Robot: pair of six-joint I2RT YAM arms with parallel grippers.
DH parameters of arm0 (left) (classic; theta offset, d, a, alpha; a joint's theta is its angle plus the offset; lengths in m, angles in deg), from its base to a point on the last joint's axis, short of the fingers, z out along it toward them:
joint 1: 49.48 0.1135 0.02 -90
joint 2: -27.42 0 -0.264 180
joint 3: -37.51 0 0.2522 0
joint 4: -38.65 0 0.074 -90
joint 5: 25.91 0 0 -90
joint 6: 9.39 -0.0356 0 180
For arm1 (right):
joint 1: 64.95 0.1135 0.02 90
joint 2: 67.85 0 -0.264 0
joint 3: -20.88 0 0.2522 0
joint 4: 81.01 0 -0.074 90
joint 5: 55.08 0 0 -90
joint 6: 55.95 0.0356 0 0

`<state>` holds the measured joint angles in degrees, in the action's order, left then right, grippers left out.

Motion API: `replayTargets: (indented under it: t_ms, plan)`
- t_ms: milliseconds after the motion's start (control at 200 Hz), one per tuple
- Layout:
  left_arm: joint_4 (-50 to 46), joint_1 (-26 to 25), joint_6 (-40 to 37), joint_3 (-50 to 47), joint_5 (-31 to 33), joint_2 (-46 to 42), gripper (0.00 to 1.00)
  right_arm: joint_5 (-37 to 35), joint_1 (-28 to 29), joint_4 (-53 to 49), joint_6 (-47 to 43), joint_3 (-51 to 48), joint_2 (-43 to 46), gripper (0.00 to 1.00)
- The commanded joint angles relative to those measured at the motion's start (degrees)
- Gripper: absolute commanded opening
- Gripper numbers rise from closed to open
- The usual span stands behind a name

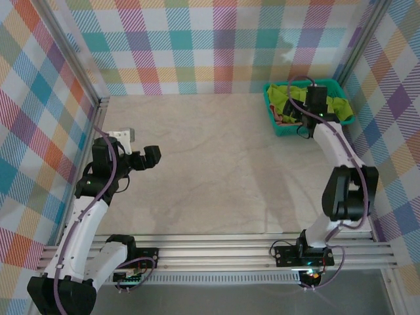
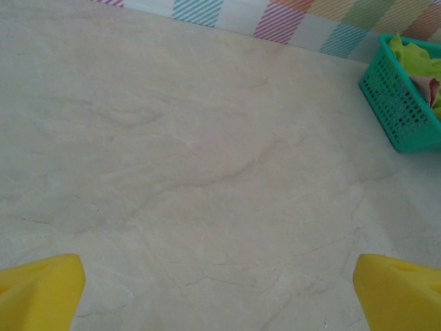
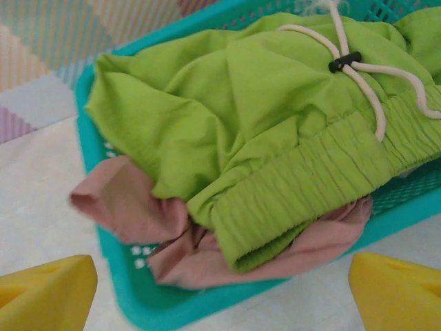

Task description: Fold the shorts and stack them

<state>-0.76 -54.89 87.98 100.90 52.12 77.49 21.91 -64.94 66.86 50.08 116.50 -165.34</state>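
The lime green shorts (image 3: 262,117) lie bunched in the teal basket (image 3: 172,307), with a white drawstring across their gathered waistband. Under them the salmon pink shorts (image 3: 138,207) spill over the basket's rim. My right gripper (image 3: 224,293) hovers open just above the basket's near edge, yellow fingertips (image 3: 48,289) apart, nothing between them. From above, the right gripper (image 1: 308,118) hangs over the basket (image 1: 279,128) at the back right, green shorts (image 1: 281,97) showing. My left gripper (image 1: 141,159) is open over bare table at the left, far from the basket (image 2: 400,103).
Plaid walls close in the table on three sides, and the basket sits tight in the back right corner. The beige tabletop (image 1: 216,170) spreads wide between the two arms. An aluminium rail (image 1: 216,252) runs along the near edge.
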Motion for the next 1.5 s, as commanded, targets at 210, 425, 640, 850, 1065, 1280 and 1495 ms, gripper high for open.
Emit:
replayTargets:
  t_ms: [210, 425, 640, 850, 1065, 1280, 1495]
  plan:
    - [-1.75, 0.53, -0.43, -2.11, 3.31, -5.16, 1.0, 8.54, -11.31, 0.34, 19.53, 7.12, -8.87, 0.84]
    - [-1.52, 0.57, 2.78, -3.41, 3.75, -7.26, 1.0, 12.48, -14.24, 1.97, 24.96, 7.8, -12.28, 0.78]
    - [-1.17, 0.57, 2.86, -5.02, 4.58, -8.14, 1.0, 17.32, -15.75, 5.22, 31.14, 7.56, -14.6, 0.74]
    - [-1.57, 0.58, 2.71, -5.31, 5.02, -8.57, 1.0, 19.64, -15.83, 5.98, 34.5, 8.22, -15.69, 0.69]
    - [-1.78, 0.58, 2.47, -5.51, 5.49, -8.84, 1.0, 20.95, -15.77, 6.07, 33.65, 8.22, -13.55, 0.69]
    - [-1.85, 0.58, 2.47, -5.55, 5.64, -8.85, 1.0, 21.95, -15.74, 6.42, 34.2, 7.12, -12.4, 0.69]
    - [-1.95, 0.58, 2.36, -5.59, 5.99, -8.78, 1.0, 23.19, -15.68, 6.61, 35.21, 8.58, -14.59, 0.66]
